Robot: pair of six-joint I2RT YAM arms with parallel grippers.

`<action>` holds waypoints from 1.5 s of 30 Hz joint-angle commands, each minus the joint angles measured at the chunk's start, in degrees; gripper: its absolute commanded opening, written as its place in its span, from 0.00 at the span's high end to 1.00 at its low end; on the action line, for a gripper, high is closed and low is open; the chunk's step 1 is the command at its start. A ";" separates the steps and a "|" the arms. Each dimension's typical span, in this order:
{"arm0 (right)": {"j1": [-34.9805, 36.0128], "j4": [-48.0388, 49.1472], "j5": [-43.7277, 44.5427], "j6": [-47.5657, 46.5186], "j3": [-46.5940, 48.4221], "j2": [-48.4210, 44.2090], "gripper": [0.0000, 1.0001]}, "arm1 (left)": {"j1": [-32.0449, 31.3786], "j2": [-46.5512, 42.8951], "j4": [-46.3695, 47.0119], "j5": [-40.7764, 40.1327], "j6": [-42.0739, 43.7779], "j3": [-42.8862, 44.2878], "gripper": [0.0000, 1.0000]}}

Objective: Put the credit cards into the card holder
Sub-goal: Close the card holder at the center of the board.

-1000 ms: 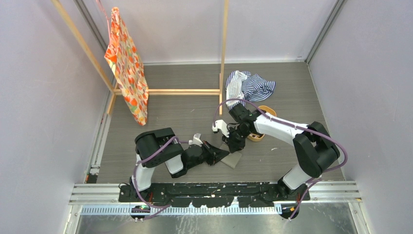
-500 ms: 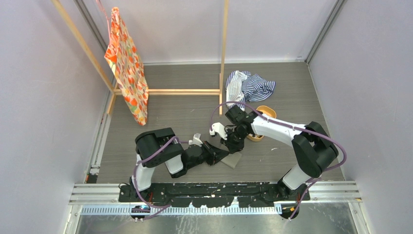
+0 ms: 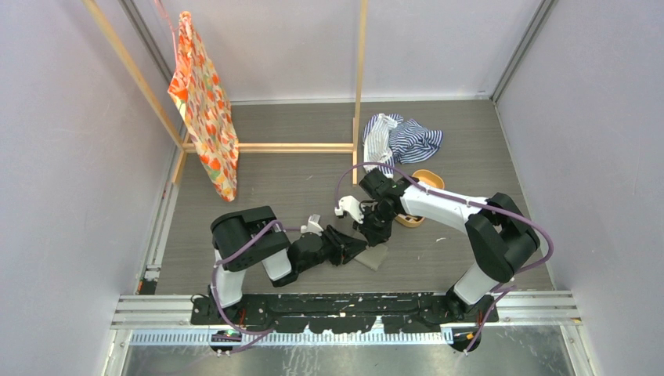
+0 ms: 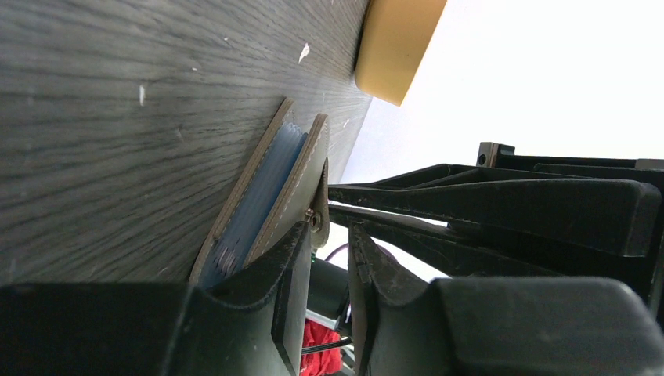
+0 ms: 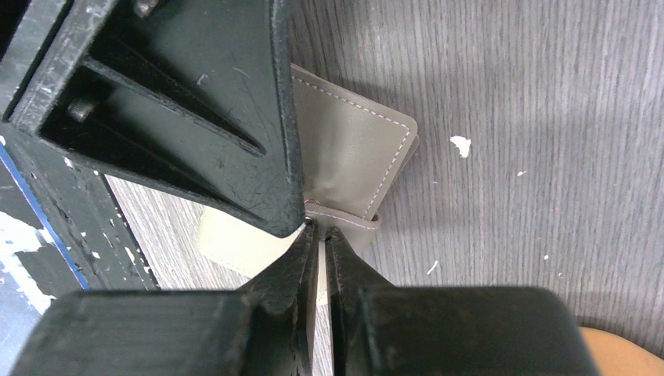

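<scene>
Near orange tray, R gripper pinched tab of card holder; L gripper sat released, jaws slightly apart.

Top view: wallet part-covered by left gripper and right gripper; its contents too small to make out.
Left wrist: clear plastic sleeves show blue between the wallet's leaves; tray cut by the top edge.
Right wrist: wallet's left part hidden under the left gripper.
</scene>
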 commanded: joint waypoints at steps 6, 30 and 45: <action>0.56 3.14 -0.51 0.88 1.94 2.33 0.86 | 0.24 -7.77 -17.66 -1.19 7.15 -1.84 0.76; 0.65 0.40 -2.29 -0.05 3.58 2.84 0.86 | 3.03 -18.16 -36.67 0.15 18.88 4.98 0.76; 0.62 0.21 -2.73 -0.09 3.76 2.88 0.86 | 3.60 -20.98 -40.88 0.86 21.85 5.68 0.77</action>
